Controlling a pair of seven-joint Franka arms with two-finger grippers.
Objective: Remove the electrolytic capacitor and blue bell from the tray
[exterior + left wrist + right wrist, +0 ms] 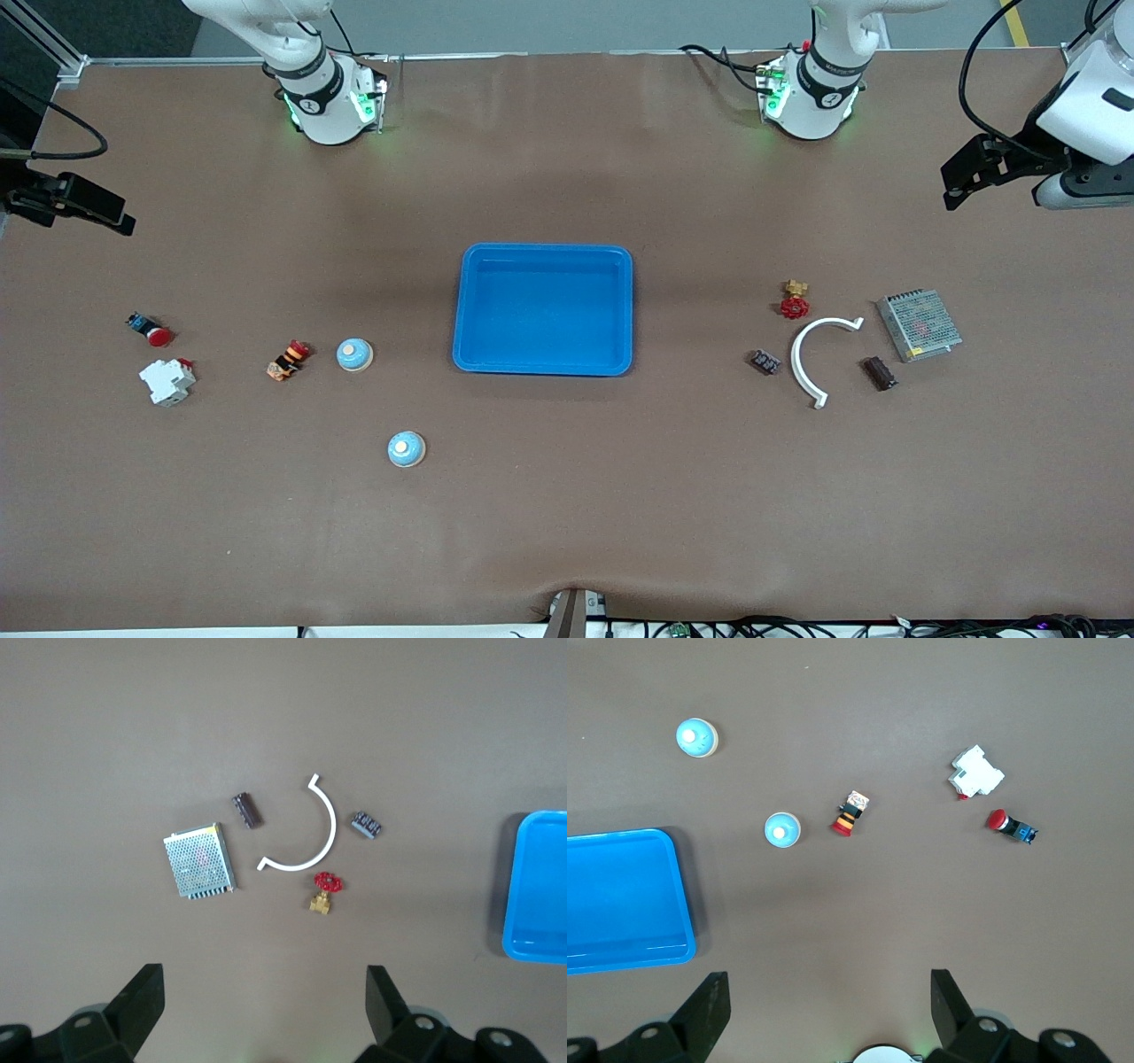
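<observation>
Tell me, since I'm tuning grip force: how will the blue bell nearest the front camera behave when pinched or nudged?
The bell is a low dome on a flat round base, so it probably sits stable and slides instead of rolling. Its curved, smooth-looking shell may slip from the end effector fingers unless they close low on its sides. It looks rigid, probably metal, and its top button might ring if pressed.

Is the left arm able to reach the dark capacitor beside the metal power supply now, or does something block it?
Probably yes. The left gripper hangs open above that end of the table, and the capacitor lies apart from the power supply and the white curved piece, uncovered.
</observation>
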